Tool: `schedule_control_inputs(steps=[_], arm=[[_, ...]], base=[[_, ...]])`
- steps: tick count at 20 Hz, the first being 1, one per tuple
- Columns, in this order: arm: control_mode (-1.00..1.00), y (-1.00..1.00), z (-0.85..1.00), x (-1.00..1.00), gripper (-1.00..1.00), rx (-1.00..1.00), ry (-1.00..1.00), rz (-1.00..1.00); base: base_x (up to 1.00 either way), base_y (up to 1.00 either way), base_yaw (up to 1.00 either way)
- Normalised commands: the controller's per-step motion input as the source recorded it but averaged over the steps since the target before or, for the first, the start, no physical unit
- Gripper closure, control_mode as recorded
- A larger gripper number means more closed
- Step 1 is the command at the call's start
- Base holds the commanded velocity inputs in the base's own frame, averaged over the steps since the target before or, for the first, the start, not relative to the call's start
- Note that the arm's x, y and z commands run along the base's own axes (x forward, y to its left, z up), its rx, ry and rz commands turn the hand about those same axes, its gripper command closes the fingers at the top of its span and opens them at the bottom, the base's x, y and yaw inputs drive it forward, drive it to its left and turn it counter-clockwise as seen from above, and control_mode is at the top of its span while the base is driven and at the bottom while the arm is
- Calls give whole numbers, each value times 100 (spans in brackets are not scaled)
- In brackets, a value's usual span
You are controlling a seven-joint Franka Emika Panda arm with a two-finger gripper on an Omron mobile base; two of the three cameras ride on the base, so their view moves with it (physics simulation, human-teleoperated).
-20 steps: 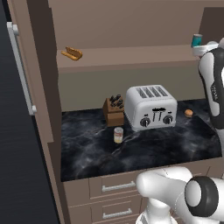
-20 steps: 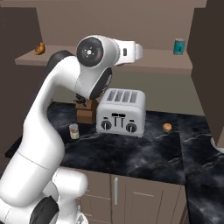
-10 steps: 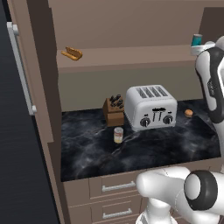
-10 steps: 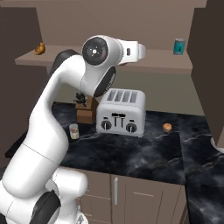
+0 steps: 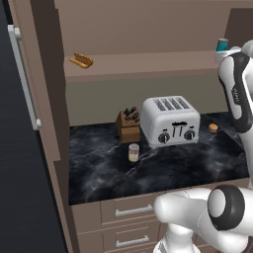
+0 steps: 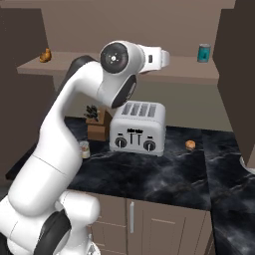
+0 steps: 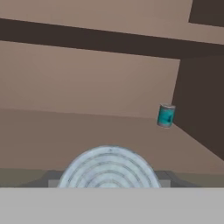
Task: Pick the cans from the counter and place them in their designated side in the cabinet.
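Ribbed can top [image 7: 108, 168] seemingly clamped in hand, cabinet shelf [image 7: 87, 131] just ahead

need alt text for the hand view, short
The ribbed silver top of a can sits close at the bottom of the hand view, held up toward a brown cabinet shelf. A teal-blue can stands farther back on the shelf, near the dark right wall.

Plain brown wall [image 5: 148, 20] fills the upper frame, with a beige backsplash [image 5: 94, 101] at mid-left. A tall dark panel [image 5: 24, 163] with a silver handle [image 5: 23, 79], possibly a fridge, fills the left edge.
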Motion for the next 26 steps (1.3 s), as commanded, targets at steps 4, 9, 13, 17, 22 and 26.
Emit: schedule_control_inputs(steps=[4, 9, 13, 17, 22, 26], arm=[[-100, -17, 0, 13, 100, 0, 0, -2], [-100, -13, 0, 16, 100, 0, 0, -1], [-100, -9, 0, 21, 100, 0, 0, -1], [-100, -10, 0, 19, 100, 0, 0, -1], [-100, -8, -1, 21, 100, 0, 1, -1], [-100, -4, -3, 22, 100, 0, 2, -1]], base=[[0, 0, 0], [0, 0, 0], [0, 0, 0], [0, 0, 0], [0, 0, 0], [0, 0, 0]])
